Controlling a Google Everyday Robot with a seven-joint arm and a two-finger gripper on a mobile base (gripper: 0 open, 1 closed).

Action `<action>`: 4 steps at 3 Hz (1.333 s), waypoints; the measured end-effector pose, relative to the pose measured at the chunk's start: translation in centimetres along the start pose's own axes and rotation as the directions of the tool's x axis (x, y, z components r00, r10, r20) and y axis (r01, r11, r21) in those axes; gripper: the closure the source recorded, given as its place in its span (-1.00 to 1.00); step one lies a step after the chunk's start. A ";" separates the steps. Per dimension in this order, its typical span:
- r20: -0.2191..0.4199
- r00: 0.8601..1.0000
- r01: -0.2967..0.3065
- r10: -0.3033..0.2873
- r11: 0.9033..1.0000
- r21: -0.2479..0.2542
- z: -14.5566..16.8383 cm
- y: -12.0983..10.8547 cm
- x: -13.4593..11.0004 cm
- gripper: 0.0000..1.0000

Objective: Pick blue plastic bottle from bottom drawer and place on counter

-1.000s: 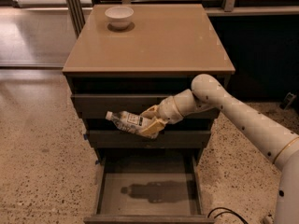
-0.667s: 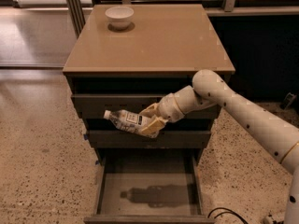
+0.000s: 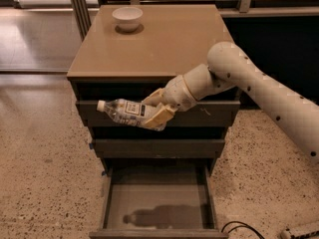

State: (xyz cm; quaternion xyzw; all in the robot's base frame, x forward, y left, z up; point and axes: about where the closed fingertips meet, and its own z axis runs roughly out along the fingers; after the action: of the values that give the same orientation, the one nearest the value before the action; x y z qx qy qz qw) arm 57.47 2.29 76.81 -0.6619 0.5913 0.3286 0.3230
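My gripper (image 3: 155,109) is shut on the blue plastic bottle (image 3: 123,111), a clear bottle with a white cap and a white label. It holds the bottle sideways, cap to the left, in front of the top drawer, just below the edge of the counter (image 3: 164,44). The bottom drawer (image 3: 157,200) is pulled open below and its tray shows only the bottle's shadow. My arm comes in from the right.
A white bowl (image 3: 127,18) stands at the far left of the counter. The two upper drawers (image 3: 159,147) are shut. A black cable (image 3: 244,228) lies on the speckled floor at the lower right. Dark railing and glass run behind the cabinet.
My gripper has lifted the bottle a little higher, from the level of the middle drawer to the front of the top drawer. The bottle's tilt is much the same.
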 end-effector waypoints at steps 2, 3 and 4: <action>-0.004 0.994 0.109 -0.109 0.994 -0.025 -2.6 -5.6 -7.0 1.00; 0.028 0.987 0.158 -0.157 0.986 -0.055 -3.8 -6.3 -9.8 1.00; 0.068 0.974 0.220 -0.215 0.972 -0.082 -4.9 -7.9 -12.9 1.00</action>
State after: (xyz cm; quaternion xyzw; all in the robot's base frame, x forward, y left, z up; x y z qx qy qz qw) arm 64.50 6.38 90.43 -0.7264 0.4903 0.3364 0.3446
